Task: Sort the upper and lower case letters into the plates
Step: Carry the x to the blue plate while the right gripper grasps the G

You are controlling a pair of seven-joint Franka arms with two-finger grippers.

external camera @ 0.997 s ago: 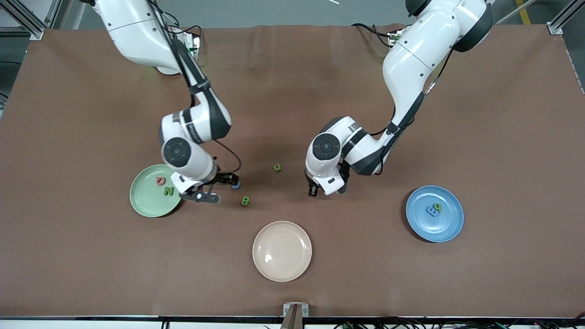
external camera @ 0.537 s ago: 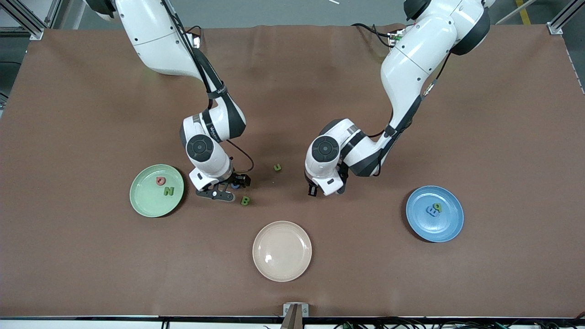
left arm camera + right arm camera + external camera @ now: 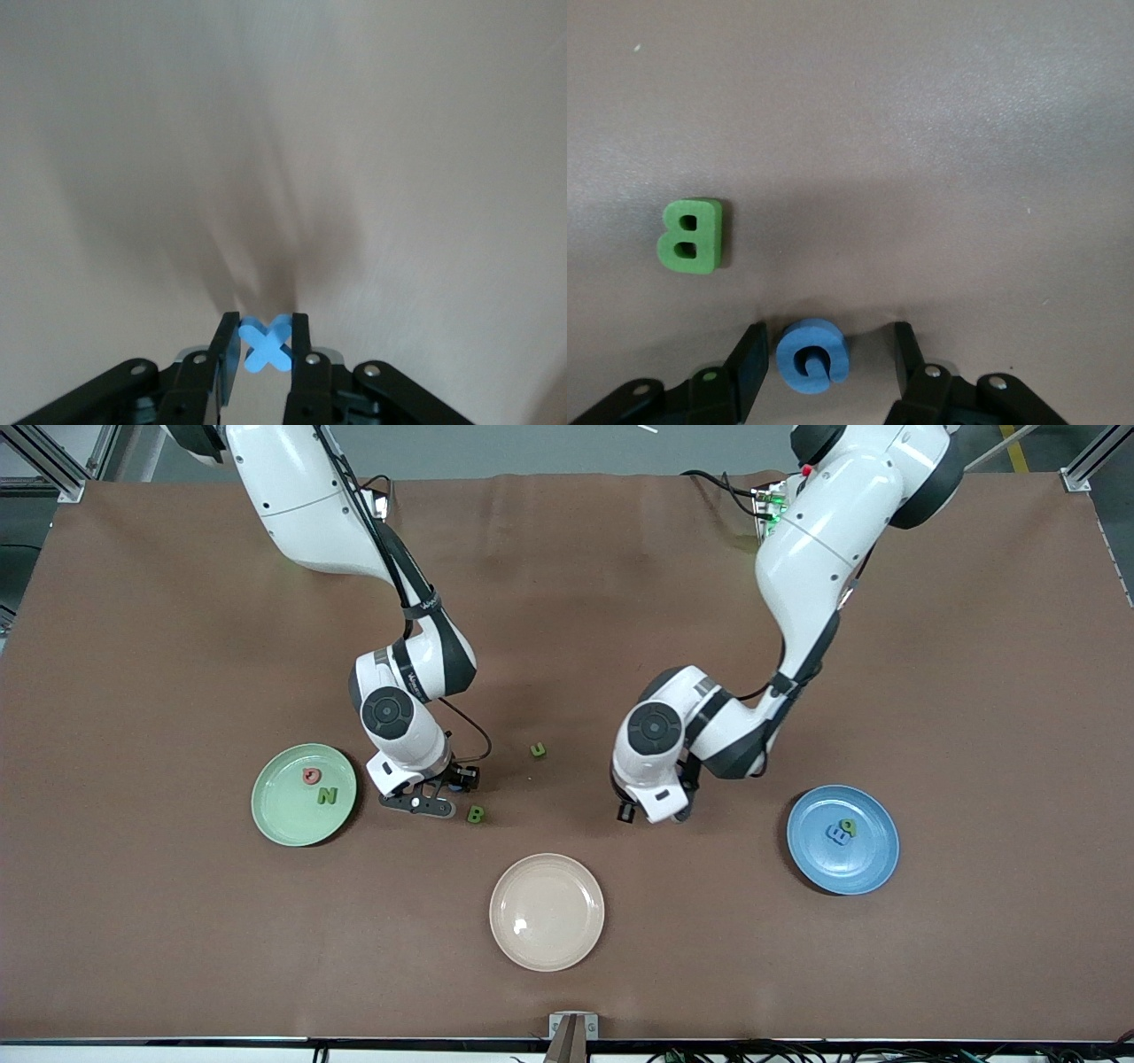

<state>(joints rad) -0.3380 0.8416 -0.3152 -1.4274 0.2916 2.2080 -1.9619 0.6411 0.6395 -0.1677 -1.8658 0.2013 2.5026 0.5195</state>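
While the left end effector [image 3: 264, 329] is clamped shut on the blue x [image 3: 267, 343], pads flat against two of its arms, the right end effector [image 3: 829, 341] hangs low over the bench [image 3: 797, 974] with its fingers apart, straddling the blue G [image 3: 812, 356]. A sliver of bare bench shows on each side of the G, so I judge the squeeze is not yet finished. The G lies flat, directly between those fingers. It is round with no long axis, so any closing line should seat.

The green B [image 3: 692, 235] lies close beside that end effector, clear of its fingers. All three look like chunky matte foam with squared edges, probably a little springy.

From the G, the pale green plate [image 3: 266, 815] lies toward the right arm's end of the bench. From the x, the blue plate [image 3: 873, 868] lies toward the left arm's end.
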